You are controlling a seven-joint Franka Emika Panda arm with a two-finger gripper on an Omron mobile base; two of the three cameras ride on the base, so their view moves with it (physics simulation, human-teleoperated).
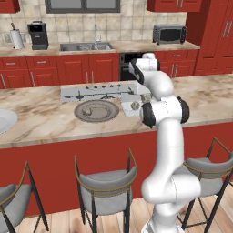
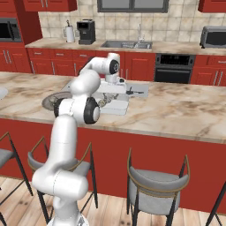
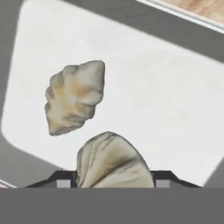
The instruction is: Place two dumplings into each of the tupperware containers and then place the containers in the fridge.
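Over container (image 3: 144, 87) w/ dumpling (image 3: 74, 97), fingers (image 3: 111, 181) grip 2nd dumpling (image 3: 111, 162)

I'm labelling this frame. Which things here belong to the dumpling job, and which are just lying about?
Job:
- dumpling lying in the tupperware container
- second dumpling between the jaws

Lying about:
- round grey plate
- coffee machine
- toaster oven
- sink
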